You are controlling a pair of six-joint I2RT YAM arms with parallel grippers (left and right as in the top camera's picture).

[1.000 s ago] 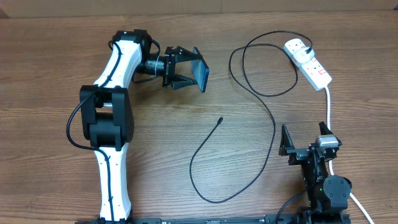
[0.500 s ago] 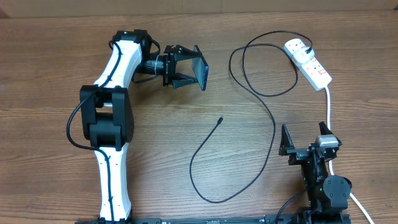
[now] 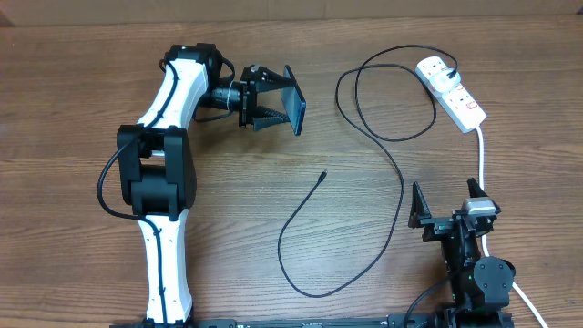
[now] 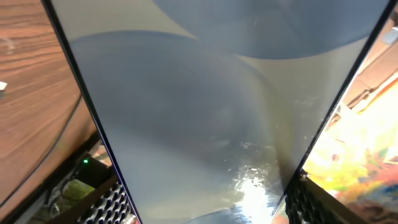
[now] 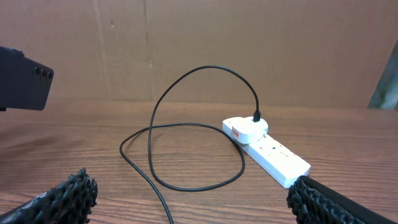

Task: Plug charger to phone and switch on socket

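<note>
Currently, left gripper: clamped on the phone, held on edge. Right gripper: spread wide, empty. Charger tip loose on table.

The wooden counter carries the looping black charger, whose plug sits in the white socket at far right.
</note>
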